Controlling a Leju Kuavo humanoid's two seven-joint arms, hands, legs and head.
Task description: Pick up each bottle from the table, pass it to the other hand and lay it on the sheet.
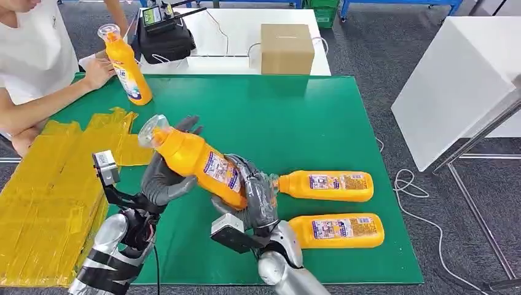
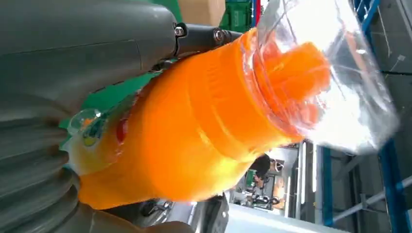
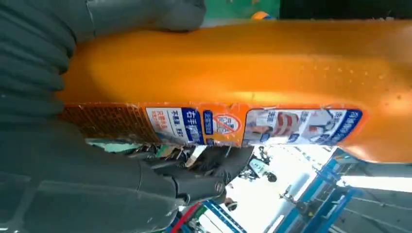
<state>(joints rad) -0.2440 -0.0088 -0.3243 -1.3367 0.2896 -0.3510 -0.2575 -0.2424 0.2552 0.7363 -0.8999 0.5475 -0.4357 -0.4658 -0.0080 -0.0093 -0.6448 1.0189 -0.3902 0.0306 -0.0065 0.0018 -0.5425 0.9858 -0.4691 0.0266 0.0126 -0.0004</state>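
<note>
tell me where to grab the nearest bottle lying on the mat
Grip the nearest lying bottle across its wide labelled body, coming down from above. It lies flat on the green mat, so its long sides are free. A second lying bottle sits just beyond, apart from it, leaving room for fingers.

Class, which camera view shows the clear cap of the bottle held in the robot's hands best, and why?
The left wrist view: the clear cap is large there, with the orange nozzle visible inside. The head view shows it small, at the raised end of the held bottle, by the left hand. The right wrist view shows the bottle's labelled body.
</note>
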